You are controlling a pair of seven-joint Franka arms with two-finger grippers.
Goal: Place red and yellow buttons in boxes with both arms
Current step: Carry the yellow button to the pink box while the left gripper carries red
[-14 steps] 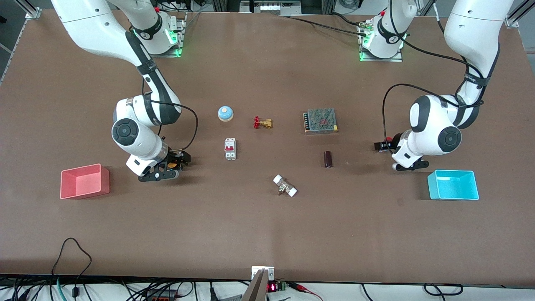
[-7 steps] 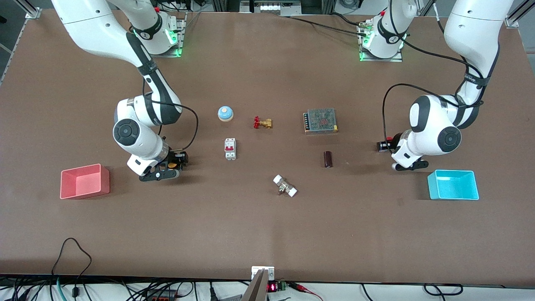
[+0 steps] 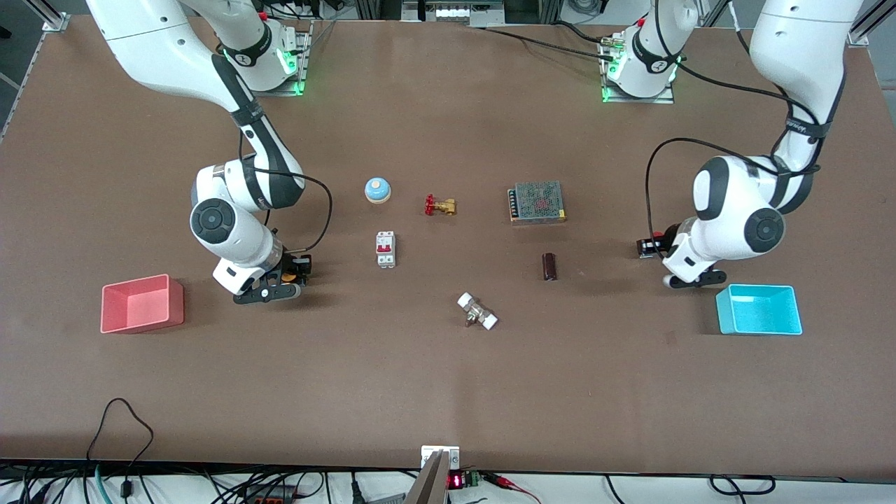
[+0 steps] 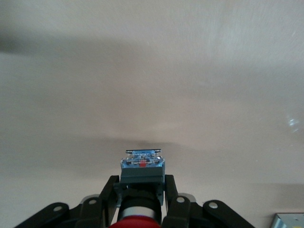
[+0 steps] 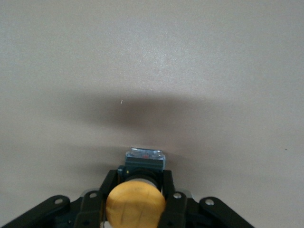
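Observation:
My left gripper [image 3: 645,246] is shut on the red button [image 4: 141,171], gripping its bluish body low over the table, beside the cyan box [image 3: 759,288]. In the left wrist view the fingers [image 4: 110,190] clamp the body on both sides. My right gripper [image 3: 297,269] is shut on the yellow button [image 5: 135,204], low over the table beside the pink-red box [image 3: 176,302]. In the right wrist view the orange-yellow cap sits between the fingers [image 5: 168,187]. Both boxes look empty.
In the middle of the table lie a blue dome bell [image 3: 376,189], a brass valve with a red handle [image 3: 439,205], a white circuit breaker [image 3: 385,248], a meshed power supply [image 3: 537,201], a dark cylinder [image 3: 549,266] and a white-ended fitting [image 3: 477,311].
My left gripper has shifted a little toward the cyan box with the red button. My right gripper has come down slightly onto the yellow button.

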